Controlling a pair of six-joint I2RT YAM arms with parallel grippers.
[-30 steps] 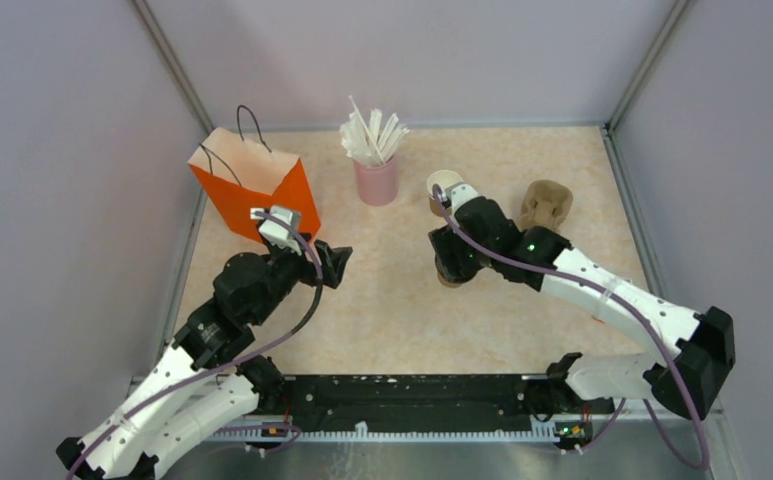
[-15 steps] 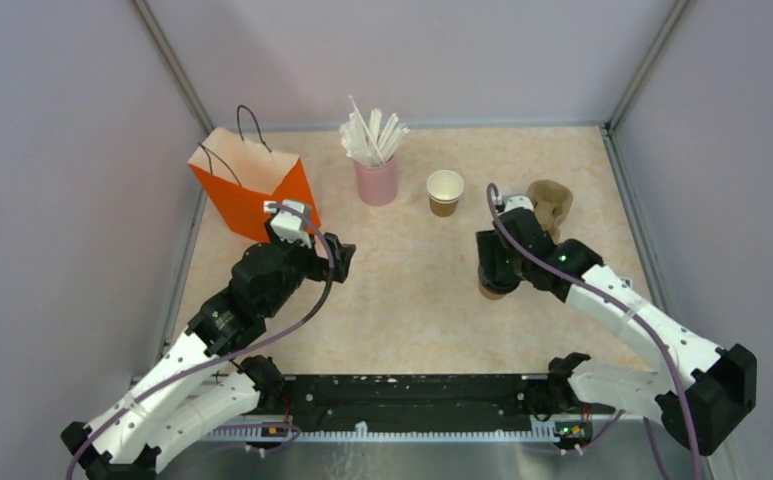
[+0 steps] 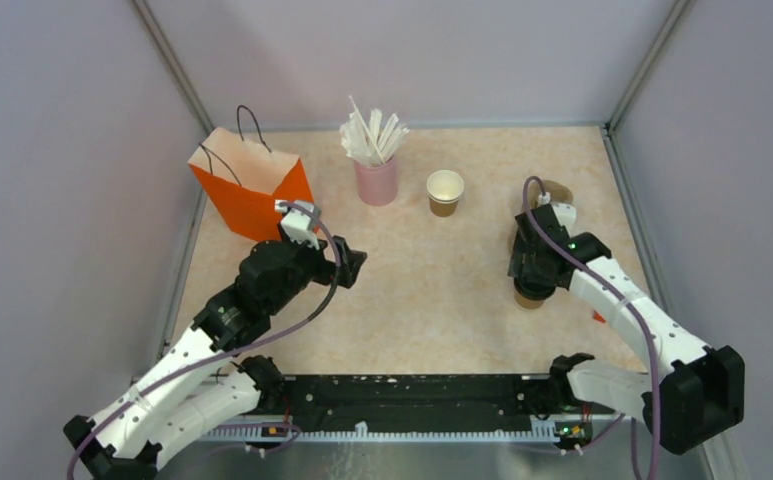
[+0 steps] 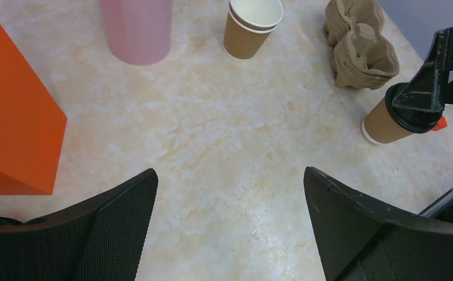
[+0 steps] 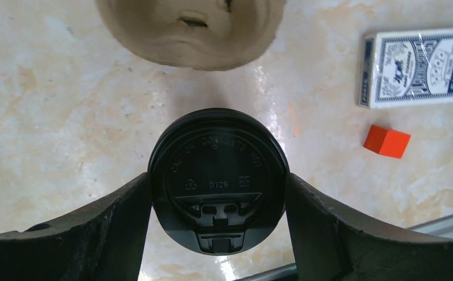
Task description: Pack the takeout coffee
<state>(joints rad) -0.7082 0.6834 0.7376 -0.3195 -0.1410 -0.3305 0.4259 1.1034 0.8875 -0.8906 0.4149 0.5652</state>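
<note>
Right gripper: we see the right gripper (image 5: 218, 193) pinching the lidded cup (image 4: 381, 124) by its black lid (image 5: 212, 158), with one finger on each side of the rim.
Left gripper: the left gripper (image 4: 230, 234) is spread wide and empty, over the worktop (image 3: 412, 310) near the orange bag (image 3: 252, 195).
Coffee: the lidded cup is at the right, near the cup carrier (image 4: 361, 50) on its near side. We cannot tell whether it rests on the worktop. The open cup (image 3: 445, 190) stands unlidded at the back.
Risk, lid: we judge the hold to be on the lid alone, so a quick lift or swing could pop the lid off and drop the cup body.
Risk, carrier: the carrier is close, and a careless sweep could knock it.
Risk, bag: the bag stands well apart, so the carry is long. A cup catching the paper edge could tip the bag.
Change, right arm: over the last second it has taken the lidded cup from mid-worktop to the right, away from the bag.
Change, open cup: it was half hidden by that arm and now shows fully.
Change, left arm: it has edged slightly toward the centre, with the gripper just as wide.
</note>
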